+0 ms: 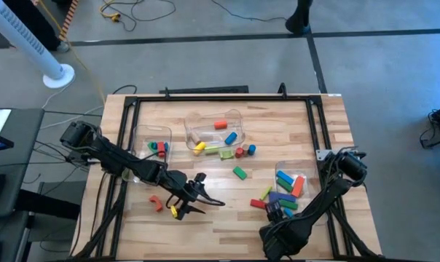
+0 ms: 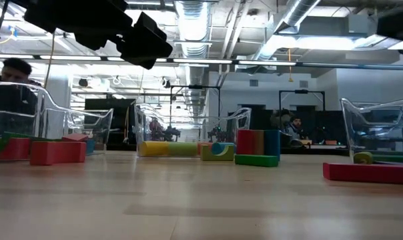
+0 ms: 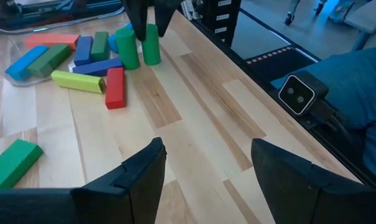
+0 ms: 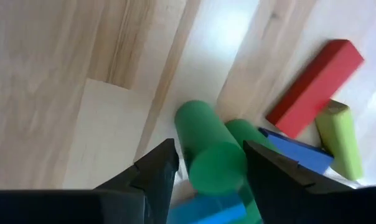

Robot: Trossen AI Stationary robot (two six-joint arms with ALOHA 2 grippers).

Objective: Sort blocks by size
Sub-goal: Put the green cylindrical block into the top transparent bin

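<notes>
Coloured blocks lie scattered on the wooden table. A cluster [image 1: 278, 201] of green, blue, red and purple ones sits at the near right. My right gripper [image 1: 275, 212] points down over it. Its fingers stand open close on either side of the top of an upright green cylinder [image 4: 214, 163]; a second green cylinder [image 3: 129, 50] stands beside it. My left gripper [image 3: 206, 163] hovers open over bare wood at the near left [image 1: 204, 206], holding nothing. A red arch [image 1: 156, 202] lies next to it.
Three clear bins stand on the table: a left one [image 1: 141, 140] with small blocks, a centre one [image 1: 193, 124] with orange, blue and yellow blocks, and a right one [image 1: 305, 169] with long bars. A lone green block [image 1: 240, 172] lies mid-table. A black frame [image 1: 205, 100] rims the table.
</notes>
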